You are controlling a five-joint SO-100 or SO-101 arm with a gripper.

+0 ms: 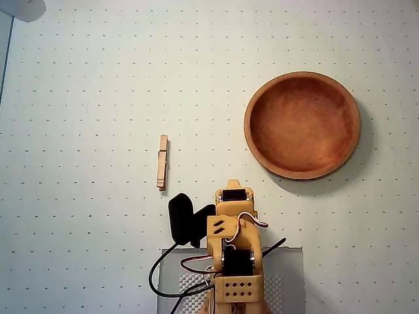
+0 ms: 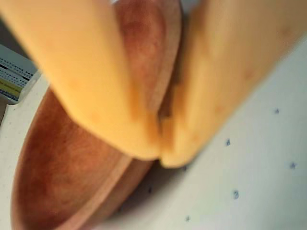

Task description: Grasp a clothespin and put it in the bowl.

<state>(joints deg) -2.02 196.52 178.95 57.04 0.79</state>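
Jaws [image 2: 160, 155] together at the tips, nothing between them, seen blurred in the wrist view. Clothespin [image 1: 162, 162] lies flat on the dotted tabletop [image 1: 85, 85], left of the arm [image 1: 234, 248], well apart from the bowl [image 1: 302, 124], which stands empty at upper right.

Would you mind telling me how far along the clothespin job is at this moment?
Nothing looks done yet: the clothespin lies alone on the table, apart from the arm, and the bowl is empty. Nothing is in hand; in the wrist view the gripper is shut with nothing between its fingertips. Still left: reach the clothespin, grasp it, carry it to the bowl and release it.
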